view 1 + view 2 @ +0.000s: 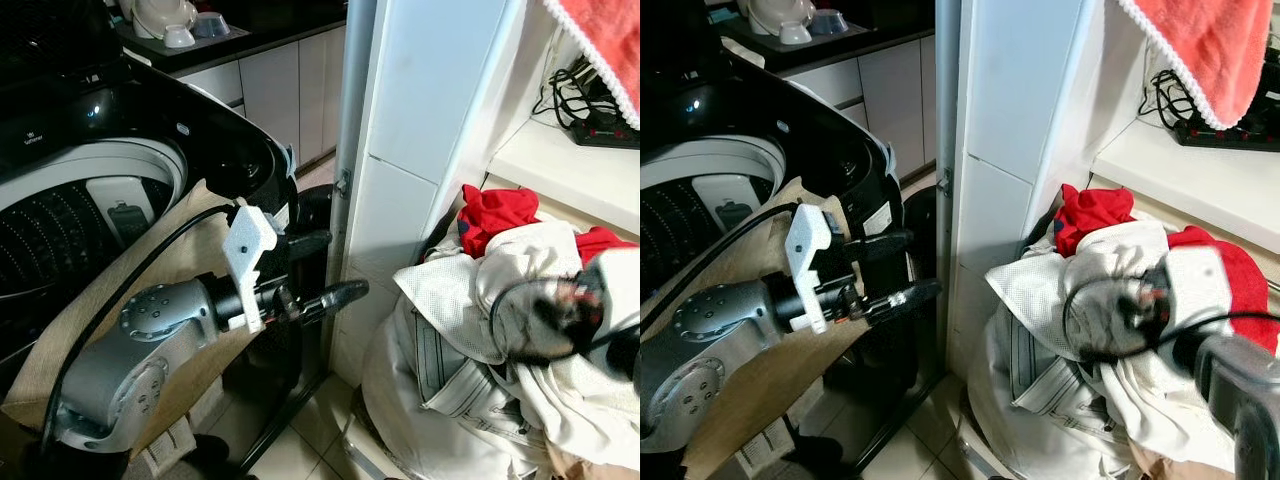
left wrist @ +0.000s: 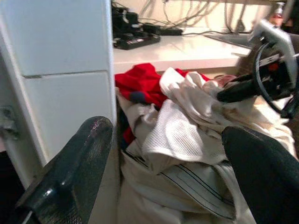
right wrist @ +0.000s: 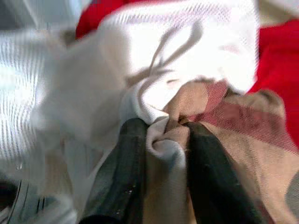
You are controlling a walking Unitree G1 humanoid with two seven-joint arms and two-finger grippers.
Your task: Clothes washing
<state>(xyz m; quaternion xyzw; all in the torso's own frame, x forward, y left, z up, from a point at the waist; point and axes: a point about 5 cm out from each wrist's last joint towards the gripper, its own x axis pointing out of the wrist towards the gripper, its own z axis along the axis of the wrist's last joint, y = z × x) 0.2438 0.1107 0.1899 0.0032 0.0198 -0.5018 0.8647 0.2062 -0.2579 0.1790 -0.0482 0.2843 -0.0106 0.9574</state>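
— Tiled floor (image 1: pixel 300 440) ran between washer (image 1: pixel 90 190) and laundry pile (image 1: pixel 480 380). Why was the right gripper (image 3: pixel 161 140) down there?

— Its fingers had pinched a white-and-tan fold (image 3: pixel 163 140), presumably to lift it. The left gripper (image 1: pixel 315 270) hung spread beside the washer.

— And the pile's bottom?

— Cut off.

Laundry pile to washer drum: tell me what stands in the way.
The white cabinet panel stands between the laundry pile and the washer drum. The left arm's open gripper also hangs across that gap. The drum's lid is up.
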